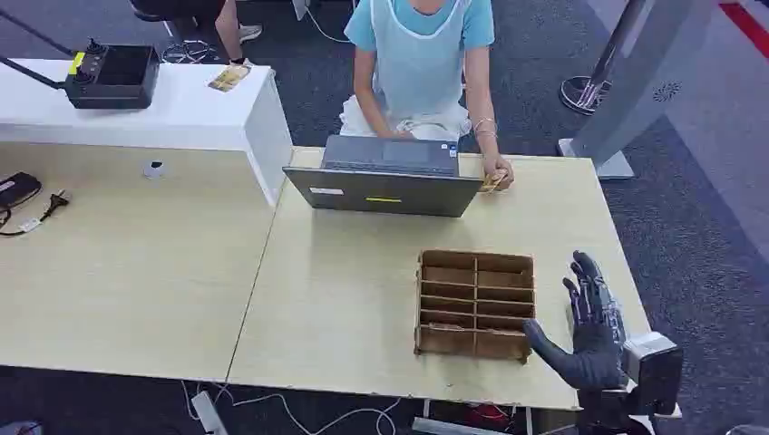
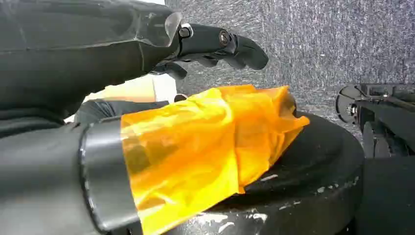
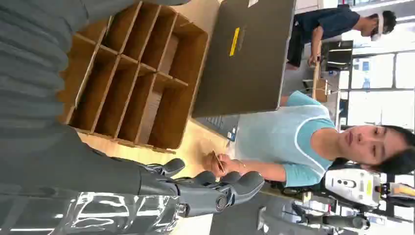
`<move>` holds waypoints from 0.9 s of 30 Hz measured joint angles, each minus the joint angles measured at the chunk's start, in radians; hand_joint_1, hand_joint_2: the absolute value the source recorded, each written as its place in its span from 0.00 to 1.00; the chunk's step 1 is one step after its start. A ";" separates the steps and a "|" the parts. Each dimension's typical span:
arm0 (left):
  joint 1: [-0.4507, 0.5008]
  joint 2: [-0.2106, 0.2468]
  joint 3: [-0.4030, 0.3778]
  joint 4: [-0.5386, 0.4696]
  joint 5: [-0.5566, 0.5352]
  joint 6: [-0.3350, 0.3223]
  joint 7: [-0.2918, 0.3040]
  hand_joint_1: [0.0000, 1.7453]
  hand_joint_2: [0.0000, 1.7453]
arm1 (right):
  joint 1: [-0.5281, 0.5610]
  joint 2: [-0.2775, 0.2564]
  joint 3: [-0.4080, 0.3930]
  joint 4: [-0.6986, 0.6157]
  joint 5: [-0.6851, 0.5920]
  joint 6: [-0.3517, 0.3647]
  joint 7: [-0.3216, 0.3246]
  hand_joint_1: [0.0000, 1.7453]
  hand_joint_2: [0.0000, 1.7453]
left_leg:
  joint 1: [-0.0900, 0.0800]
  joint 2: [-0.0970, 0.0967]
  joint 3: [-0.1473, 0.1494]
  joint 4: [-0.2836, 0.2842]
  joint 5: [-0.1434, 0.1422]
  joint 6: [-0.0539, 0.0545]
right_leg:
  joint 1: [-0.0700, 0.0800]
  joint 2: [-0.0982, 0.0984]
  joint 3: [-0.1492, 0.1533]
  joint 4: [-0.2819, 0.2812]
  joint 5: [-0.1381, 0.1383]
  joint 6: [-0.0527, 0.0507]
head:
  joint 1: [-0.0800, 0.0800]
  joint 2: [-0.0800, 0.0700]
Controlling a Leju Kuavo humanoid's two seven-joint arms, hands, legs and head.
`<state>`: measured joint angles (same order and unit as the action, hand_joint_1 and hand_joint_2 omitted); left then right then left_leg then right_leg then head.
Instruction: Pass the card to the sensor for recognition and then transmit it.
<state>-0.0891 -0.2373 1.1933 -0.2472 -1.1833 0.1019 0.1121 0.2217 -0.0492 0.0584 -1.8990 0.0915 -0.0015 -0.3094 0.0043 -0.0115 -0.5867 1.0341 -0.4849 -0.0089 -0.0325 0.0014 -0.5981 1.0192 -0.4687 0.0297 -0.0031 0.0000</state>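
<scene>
The right hand (image 1: 594, 326) hovers with fingers spread wide, holding nothing, at 3 o'clock of the brown compartmented cardboard box (image 1: 475, 304), while a person's hand (image 1: 497, 172) holds the small tan card (image 1: 491, 184) at 12 o'clock beside the grey open laptop (image 1: 385, 177) on the pale wooden desk (image 1: 345, 290).

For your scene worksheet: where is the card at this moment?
In the head view the card is in the seated person's hand, on the far side of the table just right of the laptop, well beyond the wooden divider box.

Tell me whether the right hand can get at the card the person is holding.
Probably yes: the right hand is open beside the wooden box, and bare table lies between it and the card, though it's a stretch.
</scene>
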 joint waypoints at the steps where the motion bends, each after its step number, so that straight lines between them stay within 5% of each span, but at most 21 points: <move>1: 0.000 0.000 0.000 0.000 0.000 0.000 0.000 0.00 0.00 | -0.001 0.000 0.000 0.000 -0.003 0.000 0.000 0.00 1.00 | 0.000 0.000 0.000 0.000 0.000 0.000 | 0.000 0.000 0.000 0.000 0.000 0.000 | 0.000 0.000; 17: 0.000 0.008 -0.006 0.000 0.000 -0.014 -0.005 0.00 0.00 | -0.165 -0.061 -0.037 0.016 0.121 -0.044 0.055 0.00 1.00 | 0.000 0.000 0.000 0.000 0.001 0.000 | 0.000 0.000 0.000 0.000 0.001 -0.001 | 0.000 0.000; 27: 0.000 0.008 -0.011 0.000 0.000 -0.021 -0.006 0.00 0.00 | -0.306 -0.074 -0.025 0.031 0.349 -0.176 0.063 0.00 1.00 | 0.000 0.000 0.000 0.000 0.001 0.000 | 0.000 0.000 0.000 0.000 0.001 -0.001 | 0.000 0.000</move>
<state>-0.0894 -0.2289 1.1818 -0.2472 -1.1833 0.0813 0.1061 -0.0841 -0.1232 0.0335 -1.8681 0.4404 -0.1776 -0.2461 0.0043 -0.0114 -0.5867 1.0342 -0.4842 -0.0092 -0.0324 0.0017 -0.5981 1.0196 -0.4677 0.0288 -0.0027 0.0000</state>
